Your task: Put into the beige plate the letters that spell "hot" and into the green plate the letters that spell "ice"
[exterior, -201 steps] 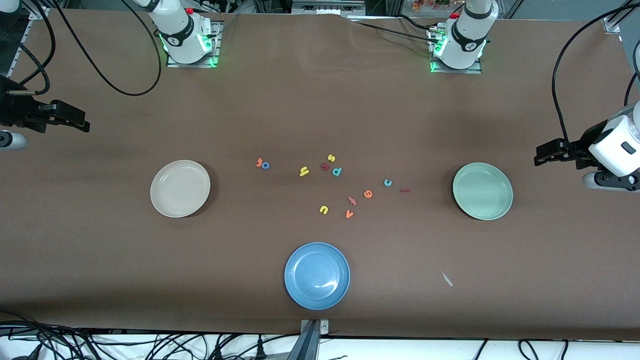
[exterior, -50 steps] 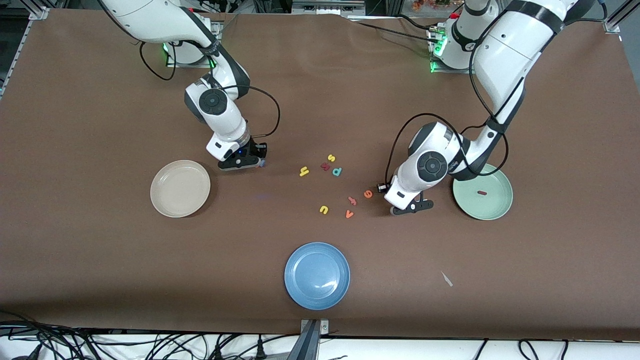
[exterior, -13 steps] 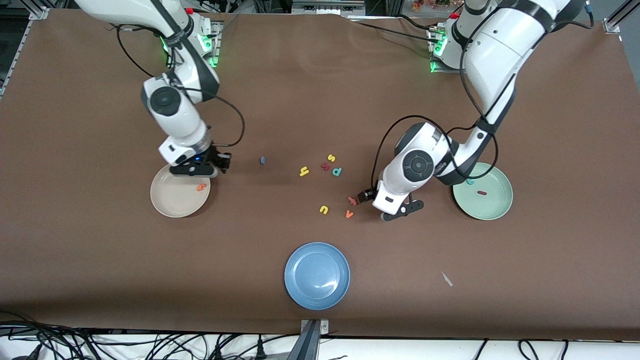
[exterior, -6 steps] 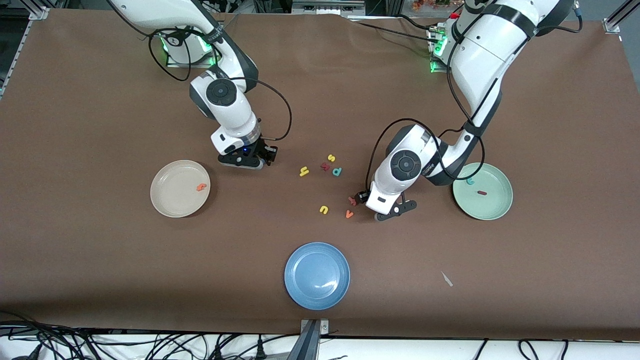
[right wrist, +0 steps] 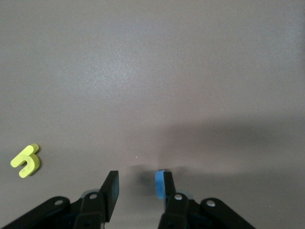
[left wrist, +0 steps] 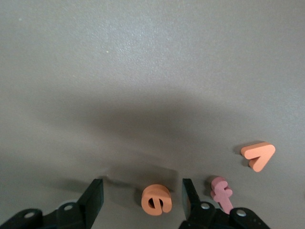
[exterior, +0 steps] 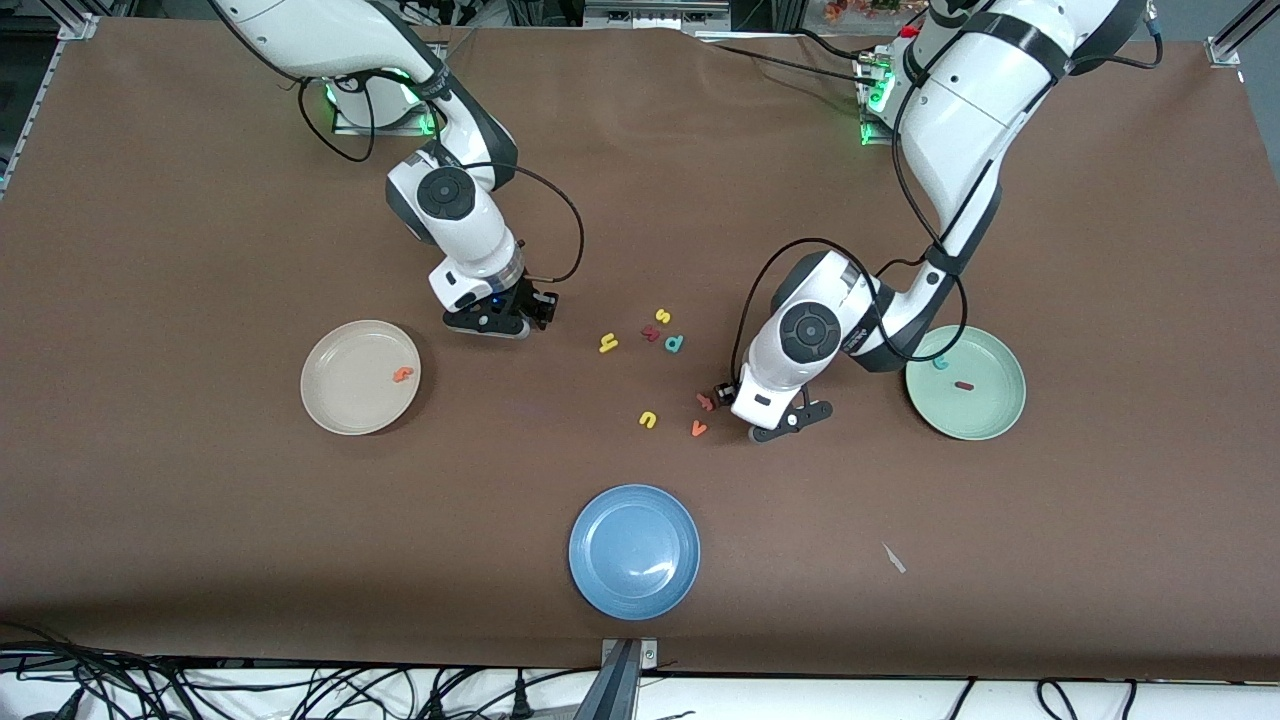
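I have both arms down on the brown bench (exterior: 200,520) at once. My left gripper (left wrist: 143,200) sits low with its jaws apart, the small orange foam e (left wrist: 156,199) lying flat between them, touching neither; the pink f (left wrist: 221,191) is just outside one finger and the orange v (left wrist: 258,155) a little further off. My right gripper (right wrist: 138,191) also has its jaws apart, and the blue ring-shaped foam o (right wrist: 161,183) stands on edge against one finger, well off centre.

The round cream-beige plate (exterior: 335,410) holds only the orange t (exterior: 403,375); the pale mint-green plate (exterior: 990,420) holds the teal c (exterior: 940,363) and the dark red bar i (exterior: 964,385). The yellow h (right wrist: 26,161) lies on the bench, untouched.

I judge both picks are at the closing stage. Next I close on the e without catching the f, and pinch the o squarely before lifting.
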Motion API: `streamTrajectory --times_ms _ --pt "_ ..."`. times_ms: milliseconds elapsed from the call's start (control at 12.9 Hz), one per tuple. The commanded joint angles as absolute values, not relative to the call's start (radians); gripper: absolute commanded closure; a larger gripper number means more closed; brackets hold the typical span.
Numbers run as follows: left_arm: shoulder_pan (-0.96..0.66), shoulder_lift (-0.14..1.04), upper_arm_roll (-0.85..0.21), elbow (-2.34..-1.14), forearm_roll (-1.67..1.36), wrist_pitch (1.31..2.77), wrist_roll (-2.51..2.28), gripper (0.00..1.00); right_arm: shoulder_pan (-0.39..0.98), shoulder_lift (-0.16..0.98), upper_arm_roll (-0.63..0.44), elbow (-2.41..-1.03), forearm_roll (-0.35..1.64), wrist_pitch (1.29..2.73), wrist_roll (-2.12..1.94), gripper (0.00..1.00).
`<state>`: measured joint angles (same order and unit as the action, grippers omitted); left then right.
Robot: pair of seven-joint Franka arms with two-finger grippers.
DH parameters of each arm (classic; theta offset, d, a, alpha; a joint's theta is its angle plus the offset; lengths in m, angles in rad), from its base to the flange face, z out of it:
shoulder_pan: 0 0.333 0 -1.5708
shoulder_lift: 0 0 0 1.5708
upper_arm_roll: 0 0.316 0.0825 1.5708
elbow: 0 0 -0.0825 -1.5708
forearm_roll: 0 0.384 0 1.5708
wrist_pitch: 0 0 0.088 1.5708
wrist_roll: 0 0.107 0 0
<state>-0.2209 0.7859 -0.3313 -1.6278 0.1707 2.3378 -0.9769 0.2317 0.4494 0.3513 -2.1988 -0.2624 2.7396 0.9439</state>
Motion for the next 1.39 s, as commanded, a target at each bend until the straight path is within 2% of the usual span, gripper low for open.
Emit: streamTrajectory --times_ms 0,155,387,619,774,851,929,1161,1316 --pt "-0.247 0.799 -0.319 -1.605 0.192 2.338 -1.014 0.26 0.230 0.442 0.351 -2.227 -0.288 2.763 0.960 0.55" --pt "-0.261 0.802 -0.308 -1.605 0.192 2.338 -1.014 0.26 0.230 0.443 0.351 -2.241 -0.291 2.779 0.960 0.56" --pt "-0.262 0.814 -0.298 -1.591 0.192 2.344 -1.014 0.36 0.230 0.445 0.351 -2.281 -0.320 2.838 0.960 0.61" --pt "-0.262 0.818 -0.296 -1.591 0.193 2.344 -1.012 0.55 0.230 0.445 0.350 -2.284 -0.322 2.841 0.960 0.72" --pt "-0.262 0.818 -0.296 -1.591 0.193 2.344 -1.012 0.66 0.230 0.445 0.350 -2.281 -0.322 2.841 0.959 0.69" --pt "-0.262 0.818 -0.296 -1.591 0.193 2.344 -1.012 0.67 0.230 0.445 0.350 -2.276 -0.321 2.841 0.959 0.62" --pt "-0.262 0.818 -0.296 -1.591 0.193 2.344 -1.012 0.65 0.230 0.445 0.350 -2.273 -0.322 2.841 0.959 0.61" --pt "-0.262 0.818 -0.296 -1.586 0.192 2.344 -1.014 0.52 0.230 0.463 0.350 -2.273 -0.356 2.852 0.960 0.60" --pt "-0.265 0.818 -0.298 -1.578 0.192 2.344 -1.015 0.52 0.238 0.483 0.350 -2.273 -0.360 2.873 0.960 0.60"
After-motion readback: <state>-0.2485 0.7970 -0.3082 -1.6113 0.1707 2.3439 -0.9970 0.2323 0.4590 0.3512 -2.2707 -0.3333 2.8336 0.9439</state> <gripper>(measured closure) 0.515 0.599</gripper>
